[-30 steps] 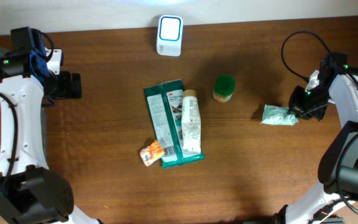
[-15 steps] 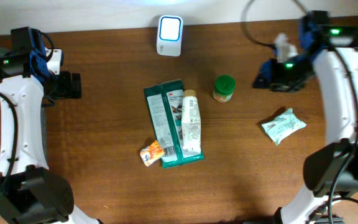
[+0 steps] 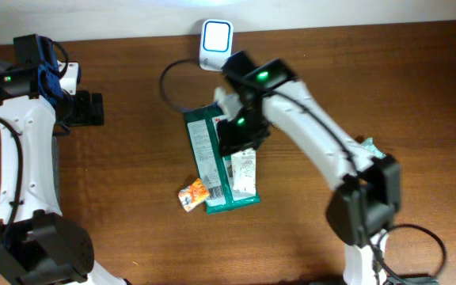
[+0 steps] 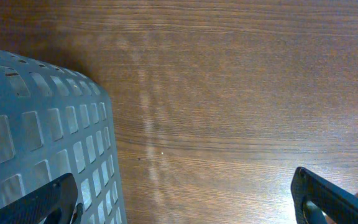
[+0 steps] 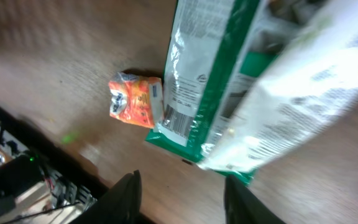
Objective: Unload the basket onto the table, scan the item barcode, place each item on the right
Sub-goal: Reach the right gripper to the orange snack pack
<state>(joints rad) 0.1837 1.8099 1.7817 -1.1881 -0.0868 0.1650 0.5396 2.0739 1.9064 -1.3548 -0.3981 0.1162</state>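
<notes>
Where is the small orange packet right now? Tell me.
In the overhead view the orange packet lies left of centre, beside the lower-left corner of the green pack; the right wrist view shows it next to that same end.

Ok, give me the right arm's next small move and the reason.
Probably lower the right claw onto the white tube and close. The claw is open and empty above the tube, which lies on the green pack; the scanner sits at the table's far edge.
</notes>
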